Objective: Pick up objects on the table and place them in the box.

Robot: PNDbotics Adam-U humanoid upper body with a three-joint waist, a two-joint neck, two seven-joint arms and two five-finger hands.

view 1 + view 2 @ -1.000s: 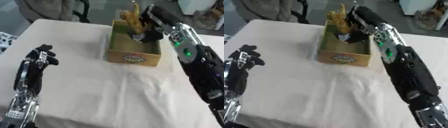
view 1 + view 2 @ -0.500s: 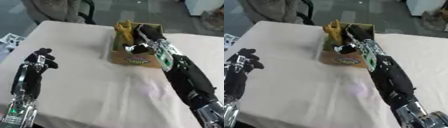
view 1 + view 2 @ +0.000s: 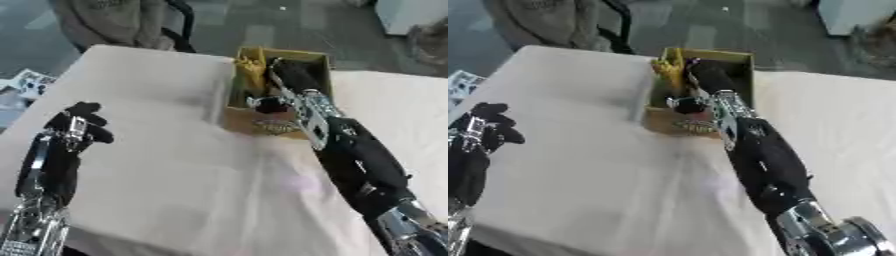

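Two hands at one moment. Nearest, left hand (image 3: pixel 77 131) idle over the cloth-covered surface (image 3: pixel 166 165), fingers curled, grasping nothing. Farther, right hand (image 3: pixel 293 77) has sunk into the box (image 3: pixel 273 126) beside a yellow object (image 3: pixel 252 75); finger state cannot be told. Placement appears under way.

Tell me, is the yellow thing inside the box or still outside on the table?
Inside. The yellow thing stands up out of the box at its left wall, beside the right hand reaching into the box.

Grey floor (image 3: pixel 262 25) beyond the cream-covered table (image 3: pixel 175 165), dark chair (image 3: pixel 179 20) behind.
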